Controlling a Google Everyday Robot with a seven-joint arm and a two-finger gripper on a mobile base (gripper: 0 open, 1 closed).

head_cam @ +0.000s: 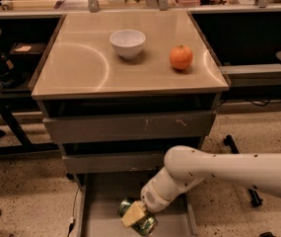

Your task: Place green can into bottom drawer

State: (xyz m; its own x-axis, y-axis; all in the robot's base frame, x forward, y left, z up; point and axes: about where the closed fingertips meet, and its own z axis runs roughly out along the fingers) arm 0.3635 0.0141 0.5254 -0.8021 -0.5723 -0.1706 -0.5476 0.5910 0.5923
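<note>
Green can (147,225) in gripper (134,215), over bottom drawer (104,207)

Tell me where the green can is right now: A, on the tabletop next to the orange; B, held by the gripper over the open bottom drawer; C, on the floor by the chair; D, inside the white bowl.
B: the gripper holds the green can low over the bottom drawer; the tabletop carries just the bowl and the orange.

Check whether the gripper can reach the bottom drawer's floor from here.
Probably yes: the gripper, holding the green can, hangs low over the pulled-out bottom drawer, with nothing visible between them.
</note>
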